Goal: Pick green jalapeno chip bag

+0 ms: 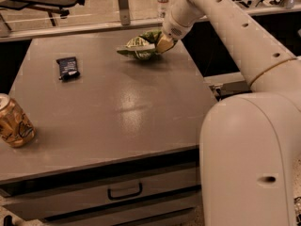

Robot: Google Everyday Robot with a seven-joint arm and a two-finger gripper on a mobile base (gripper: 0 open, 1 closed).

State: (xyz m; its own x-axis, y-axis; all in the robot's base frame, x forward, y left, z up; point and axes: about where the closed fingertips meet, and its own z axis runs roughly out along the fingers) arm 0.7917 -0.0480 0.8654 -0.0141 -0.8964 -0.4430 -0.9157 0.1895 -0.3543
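The large white jointed robot arm (pixel 244 140) fills the right side and reaches over the far right of the wide flat grey tabletop (pixel 117 107), which sits above a grey drawer with a dark handle (pixel 124 191). At the arm's end the gripper (pixel 162 44) has its jaws clamped on the right end of the green jalapeno chip bag (pixel 137 46), a small crumpled foil packet, bright green with white and yellow markings, stretched out leftward near the tabletop's far edge. A tan patterned drink can (pixel 14 124) stands at the left edge. A small dark navy packet (pixel 69 67) lies far left.
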